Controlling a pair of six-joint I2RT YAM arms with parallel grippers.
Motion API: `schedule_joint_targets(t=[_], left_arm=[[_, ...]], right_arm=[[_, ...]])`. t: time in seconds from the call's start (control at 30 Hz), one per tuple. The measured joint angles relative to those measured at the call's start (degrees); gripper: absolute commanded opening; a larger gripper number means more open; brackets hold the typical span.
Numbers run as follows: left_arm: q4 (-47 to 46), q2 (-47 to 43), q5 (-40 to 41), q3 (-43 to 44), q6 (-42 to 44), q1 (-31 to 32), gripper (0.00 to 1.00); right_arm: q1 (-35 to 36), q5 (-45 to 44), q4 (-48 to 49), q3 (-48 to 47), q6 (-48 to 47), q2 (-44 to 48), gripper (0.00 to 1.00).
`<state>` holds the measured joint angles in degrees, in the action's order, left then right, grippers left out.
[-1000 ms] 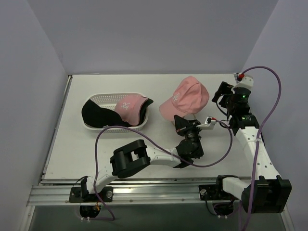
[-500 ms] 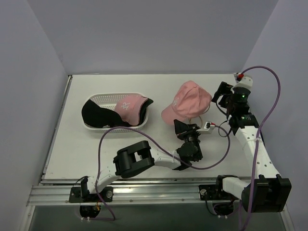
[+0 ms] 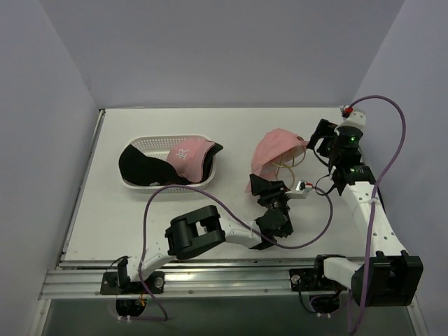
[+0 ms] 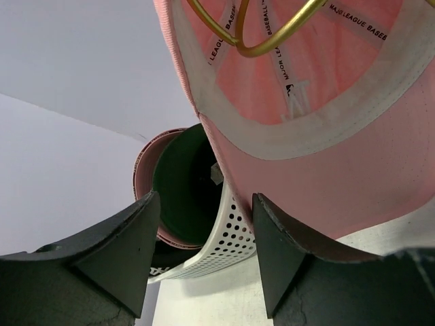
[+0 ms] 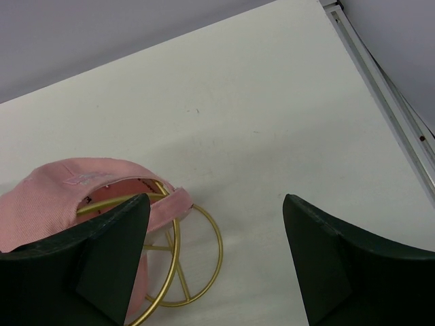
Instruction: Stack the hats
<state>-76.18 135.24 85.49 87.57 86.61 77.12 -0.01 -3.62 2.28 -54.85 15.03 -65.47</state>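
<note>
Tipped-up pink hat [image 3: 278, 145] half off gold wire stand [image 3: 292, 160] right of centre, left gripper [image 3: 268, 185] spread wide just beneath its brim, right gripper [image 5: 216, 204] spread too, hovering beside stand, second pink hat [image 3: 187, 155] and black hat [image 3: 138, 165] in white basket [image 3: 150, 143] at left.

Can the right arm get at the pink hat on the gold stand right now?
Probably yes. The right gripper is open beside the gold stand, the lifted rim of the pink hat faces it, and the left gripper is at the far brim side.
</note>
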Motion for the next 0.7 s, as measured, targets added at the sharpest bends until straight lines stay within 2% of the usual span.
schedule_joint_targets(t=[0.47, 0.7], left_arm=[[0.5, -2.9, 0.1, -0.1, 2.8, 2.4, 0.8], [0.5, -6.7, 0.0, 0.9, 5.5, 6.4, 0.9]], right_arm=[[-1.5, 0.9, -0.4, -1.0, 0.1, -0.4, 0.76], [-1.9, 1.7, -0.4, -1.1, 0.1, -1.0, 0.77]])
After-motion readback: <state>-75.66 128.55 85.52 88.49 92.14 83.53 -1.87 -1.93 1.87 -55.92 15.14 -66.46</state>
